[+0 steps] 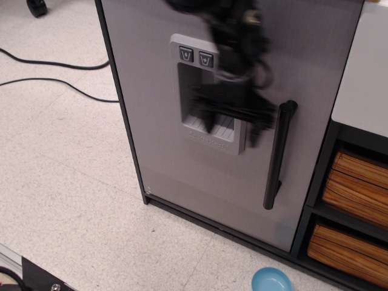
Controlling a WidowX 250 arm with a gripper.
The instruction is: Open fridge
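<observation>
The black pincer (230, 124) is a blur in front of the fridge (157, 157), so I cannot tell if its tips are apart or together. It hangs over the right side of the grey button panel (194, 91), just left of the long black handle (276, 154). The fridge door looks shut. Right of the fridge is a dark shelf with wooden drawers (354, 188). A small blue bowl (271, 280) sits near us, and black cables (54, 73) lie far left.
</observation>
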